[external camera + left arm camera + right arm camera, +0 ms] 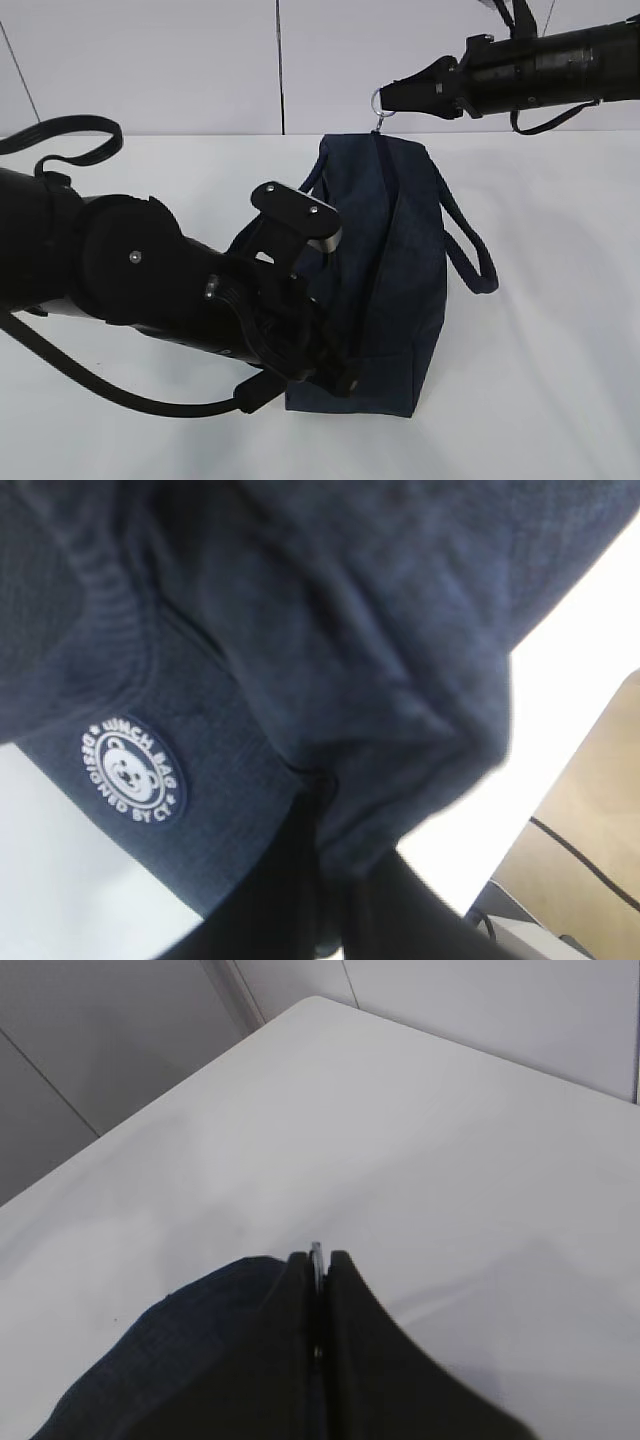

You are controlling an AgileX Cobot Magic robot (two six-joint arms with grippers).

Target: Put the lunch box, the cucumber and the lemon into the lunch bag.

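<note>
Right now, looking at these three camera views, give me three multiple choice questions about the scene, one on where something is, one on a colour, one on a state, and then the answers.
1. Where is the right end effector?
A. At the far end of the lunch bag, on the zipper's ring pull
B. At the bag's near end
C. On the table, apart from the bag

2. What colour is the lunch bag?
A. Red
B. Dark navy
C. Yellow

3. How do the right end effector's jaws stand?
A. Wide open
B. Shut on the ring pull
C. Shut on a handle

Answers: 1 A, the exterior view shows it at the far end with the silver ring at its tip. 2 B, all views show dark blue fabric. 3 B, the right wrist view shows the jaws closed with the ring's edge between them.
</note>
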